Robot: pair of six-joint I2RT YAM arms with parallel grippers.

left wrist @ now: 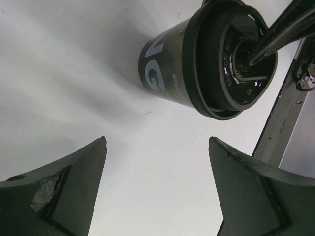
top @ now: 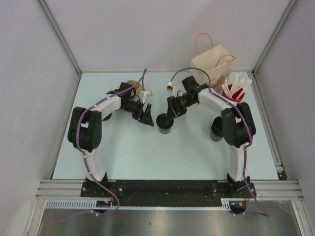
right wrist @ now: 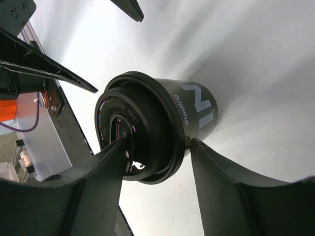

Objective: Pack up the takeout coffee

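1. The takeout coffee (top: pixel 165 124) stood upright near the middle of the pale counter (top: pixel 147 157), with its black ringed lid (right wrist: pixel 160 110) on.
2. White lettering (right wrist: pixel 202 105) ran across the coffee's dark wall.
3. The right fingers (right wrist: pixel 83 196) straddled the edge of the coffee's lid. One tip sat in the sunken centre of the lid, and the other lay against the outside of the rim.
4. A gap much wider than that rim remained between the right fingers. Whether they were pressing on the coffee or only flanking it, I cannot tell.
5. The coffee's base rested on the counter.
6. The left fingers (left wrist: pixel 59 196) hung just to the left of the coffee, spread wide apart with only bare counter between them. They were aimed at the coffee's side without touching it.
7. A tan paper bag (top: pixel 212 66) with orange handles stood beyond the coffee and to its right, at the far edge of the counter.
8. A red cup (top: pixel 230 93) of white sticks (top: pixel 241 81) stood to the right of the coffee and a little farther back.
9. A second black cup (top: pixel 216 132) stood to the right of the coffee, well apart from it and partly hidden by the right arm.
10. A round brown thing (top: pixel 132 86) sat beyond the coffee and to its left. It was half hidden behind the left arm and too unclear to name.
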